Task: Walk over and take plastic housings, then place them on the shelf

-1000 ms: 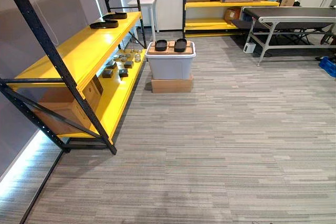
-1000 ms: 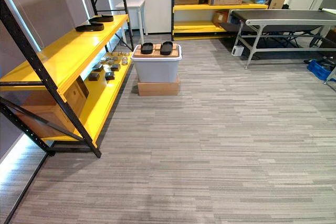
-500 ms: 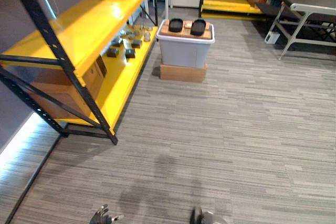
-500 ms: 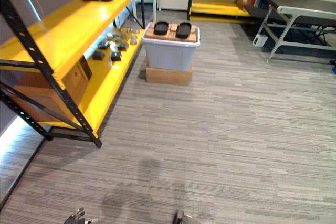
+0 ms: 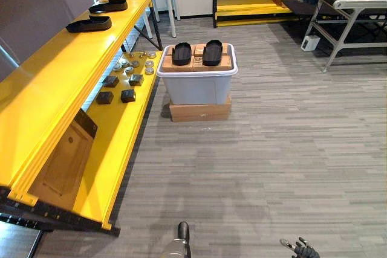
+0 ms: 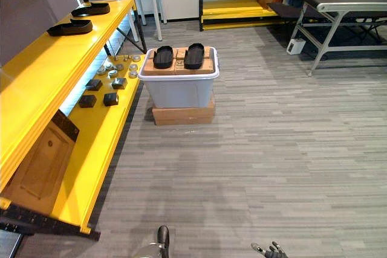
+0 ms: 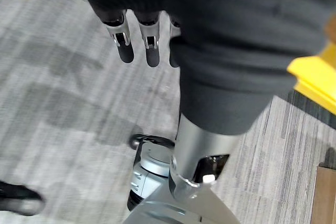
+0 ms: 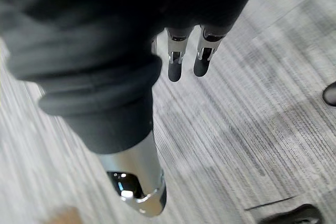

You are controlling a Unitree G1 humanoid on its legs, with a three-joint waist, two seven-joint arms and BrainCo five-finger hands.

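Atop the bin (image 5: pixel 196 86) two housings (image 5: pixel 181 53) wait; two more lie on the shelf (image 5: pixel 54 83); left hand (image 7: pixel 124 45) and right hand (image 8: pixel 176 62) hang released.

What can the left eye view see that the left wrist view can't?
The left eye view shows two black plastic housings lying on top of a grey bin. It also shows two more housings up on the yellow shelf, and small parts on its lower board. The left wrist view shows the left robot hand from very close, with its fingers hanging straight above the floor and holding nothing. Both views show the grey striped floor and a bit of the yellow shelf.
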